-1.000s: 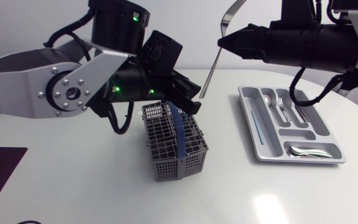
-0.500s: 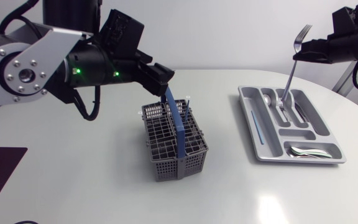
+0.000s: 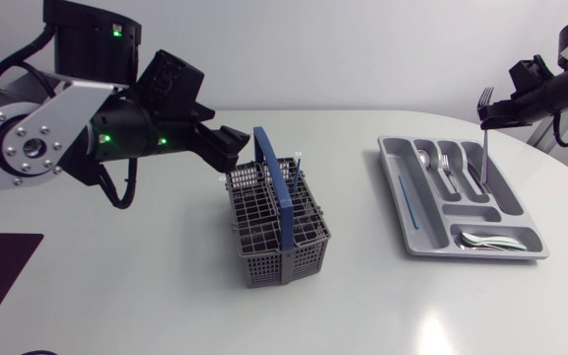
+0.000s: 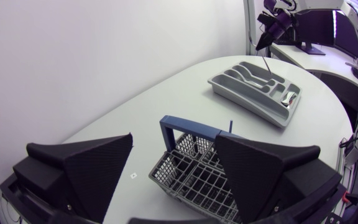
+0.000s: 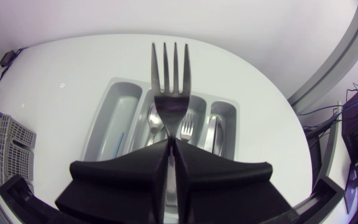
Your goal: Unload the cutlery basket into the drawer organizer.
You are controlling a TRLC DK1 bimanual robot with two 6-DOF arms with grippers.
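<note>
R gripper (image 5: 169, 146) clamped on fork (image 5: 171, 81), tines up, handle hanging down over the tray (image 3: 394, 187). L gripper (image 4: 174, 140) wide open, holding nothing, basket (image 3: 276, 229) just ahead of it.

1. Left arm (image 3: 47, 143) extended in from the left side, its forearm angled towards mid-table; the left gripper (image 3: 231, 148) had its fingers spread wide.
2. Right arm (image 3: 560, 89) extended in from the right edge; the right gripper (image 3: 488, 112) was clamped on a fork (image 3: 484, 153), tines up.
</note>
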